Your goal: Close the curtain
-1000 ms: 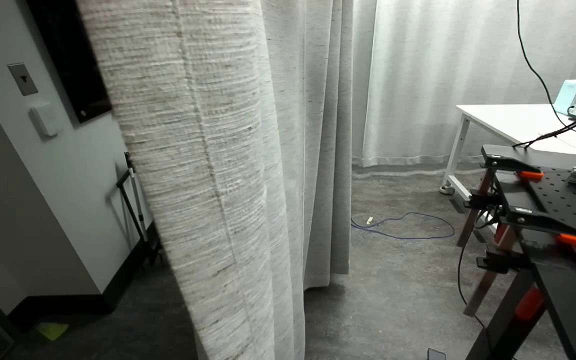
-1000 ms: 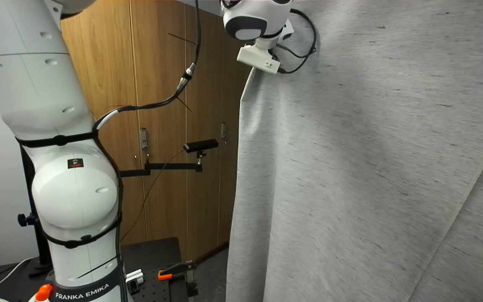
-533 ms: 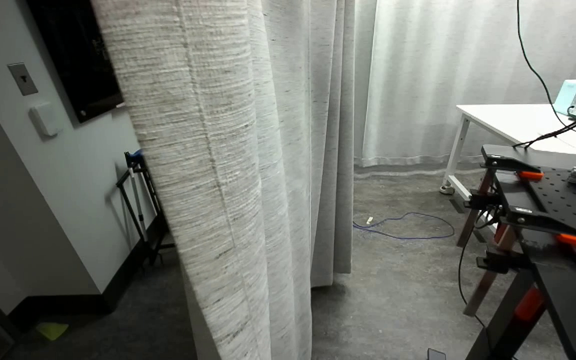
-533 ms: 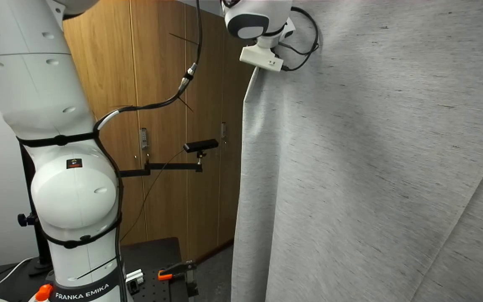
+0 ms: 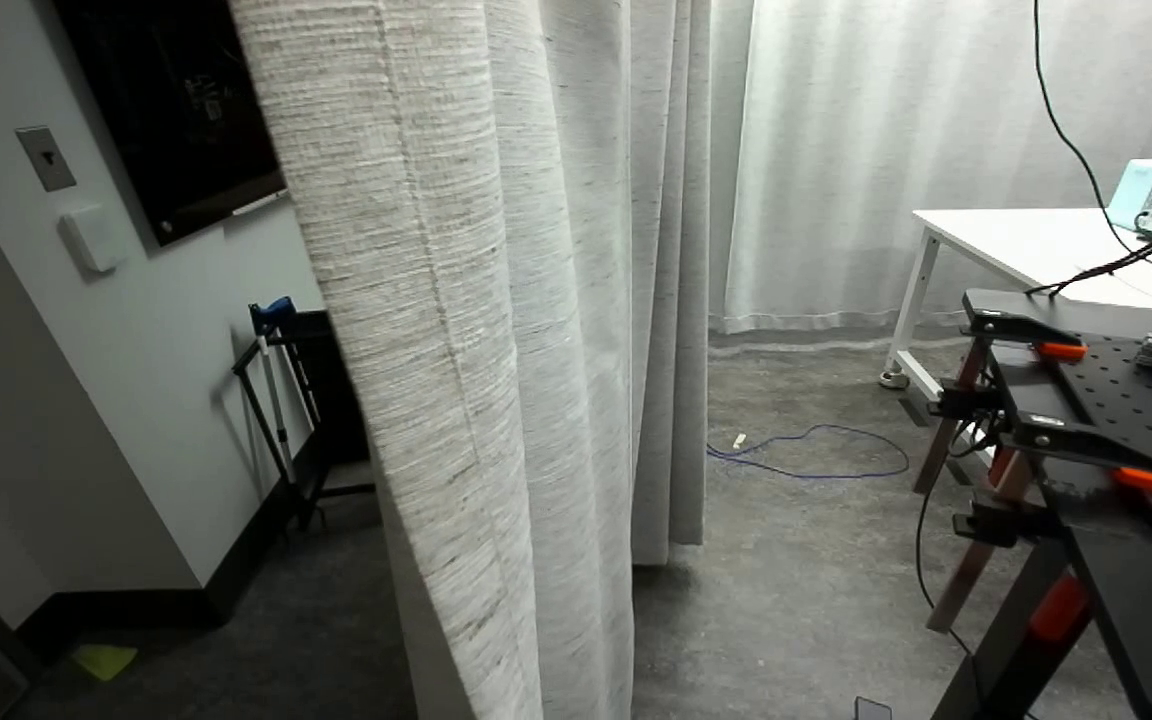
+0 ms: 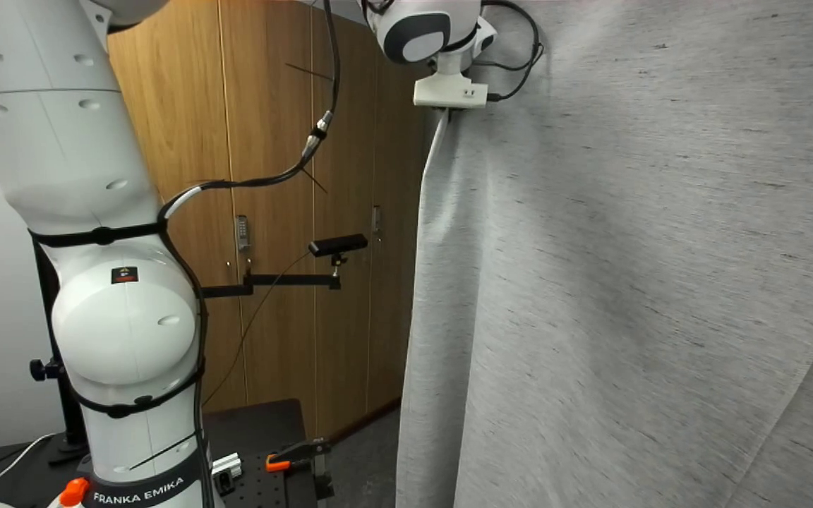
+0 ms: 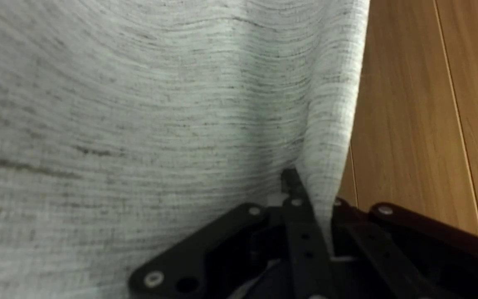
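The curtain point(image 6: 625, 268) is tall grey-beige fabric with fine woven streaks and deep folds. It also hangs through the middle of an exterior view point(image 5: 436, 300), its free edge slanting. In the wrist view the curtain point(image 7: 160, 124) fills the left and middle, with its free edge running down into the jaws. My gripper point(image 7: 311, 191) is shut on that edge; one finger lies in front of the fabric and the other is mostly hidden behind it. In an exterior view the wrist mount point(image 6: 450, 92) is high at the curtain's edge; the fingers are mostly hidden there.
Wooden cabinets point(image 6: 272, 141) stand behind the arm point(image 6: 124, 317). A black camera on a bracket point(image 6: 338, 245) juts out near the curtain. A black table point(image 5: 1126, 560) with orange-tipped clamps stands at right. A blue cable point(image 5: 836, 475) lies on the floor. A black folded stand point(image 5: 281, 400) leans by the wall.
The curtain's free edge has shifted right in both exterior views, uncovering more of the wall and stand. My gripper has moved slightly right and up, still holding the edge. A hand at the left has left view.
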`<action>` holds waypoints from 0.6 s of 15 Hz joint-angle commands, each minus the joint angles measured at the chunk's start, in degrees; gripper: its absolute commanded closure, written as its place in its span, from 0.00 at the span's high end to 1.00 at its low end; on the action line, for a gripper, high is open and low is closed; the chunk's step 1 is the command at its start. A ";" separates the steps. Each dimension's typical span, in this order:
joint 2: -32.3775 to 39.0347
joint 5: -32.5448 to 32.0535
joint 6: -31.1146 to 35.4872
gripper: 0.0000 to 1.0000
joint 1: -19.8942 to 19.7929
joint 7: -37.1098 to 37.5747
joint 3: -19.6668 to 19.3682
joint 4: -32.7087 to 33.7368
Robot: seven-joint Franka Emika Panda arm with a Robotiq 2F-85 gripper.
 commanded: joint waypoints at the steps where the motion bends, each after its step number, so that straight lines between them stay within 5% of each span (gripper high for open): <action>1: 3.99 -11.05 3.62 0.01 0.67 2.34 3.32 -1.16; 5: 4.21 -24.90 10.72 0.01 -0.49 5.59 5.11 -2.23; 9: 3.61 -40.81 11.56 0.01 -0.43 17.58 4.96 -4.29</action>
